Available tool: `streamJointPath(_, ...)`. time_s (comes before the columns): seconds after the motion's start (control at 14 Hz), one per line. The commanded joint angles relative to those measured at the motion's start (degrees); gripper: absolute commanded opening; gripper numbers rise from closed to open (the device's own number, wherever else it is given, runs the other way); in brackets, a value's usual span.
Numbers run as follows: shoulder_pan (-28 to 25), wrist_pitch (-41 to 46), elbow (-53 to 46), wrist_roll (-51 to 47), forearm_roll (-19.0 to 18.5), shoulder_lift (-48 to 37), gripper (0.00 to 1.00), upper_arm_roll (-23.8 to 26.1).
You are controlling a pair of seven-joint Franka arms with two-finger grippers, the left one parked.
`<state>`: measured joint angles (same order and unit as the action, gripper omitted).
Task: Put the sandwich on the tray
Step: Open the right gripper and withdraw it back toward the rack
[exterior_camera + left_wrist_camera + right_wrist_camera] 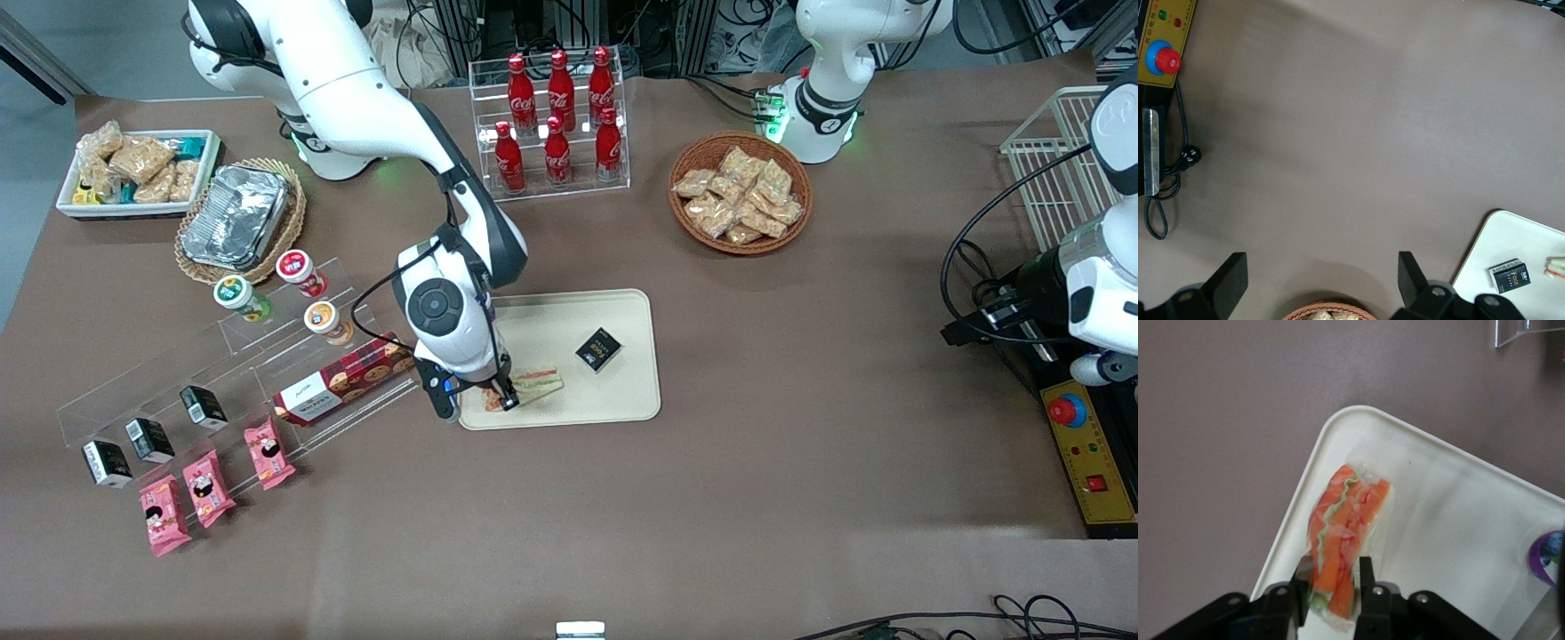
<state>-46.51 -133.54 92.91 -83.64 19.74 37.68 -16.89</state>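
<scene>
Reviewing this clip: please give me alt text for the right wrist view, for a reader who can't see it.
The gripper is releasing the clear-wrapped sandwich, with its orange and green filling stripes, from between its fingers over a corner of the cream tray. Brown table surrounds the tray's rounded rim.

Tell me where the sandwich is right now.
The sandwich is over the tray at its corner nearest the cookie box, with the claw opening around it, beside the small black box.
</scene>
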Motion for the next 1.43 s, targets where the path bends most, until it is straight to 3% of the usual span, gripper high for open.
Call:
streamJointPath(0.0, -0.34, 0.56, -1.32, 5.57, 1.71, -1.63, 1.0, -0.16)
streamJointPath(0.21, 1.23, 8.1, -2.29, 17.67, 1.53, -4.45, 1.0, -1.3)
streamJointPath(0.57, 10.02, 21.02, -2.38, 47.99, 1.27, -12.35, 1.0, -3.67)
streamJointPath(0.93, 15.3, 30.96, -3.35, 71.65, -5.49, -20.0, 1.0, -11.04)
streamJointPath(1.36, 15.39, 41.06, -9.84, 85.72, -6.47, -21.86, 1.0, -22.73)
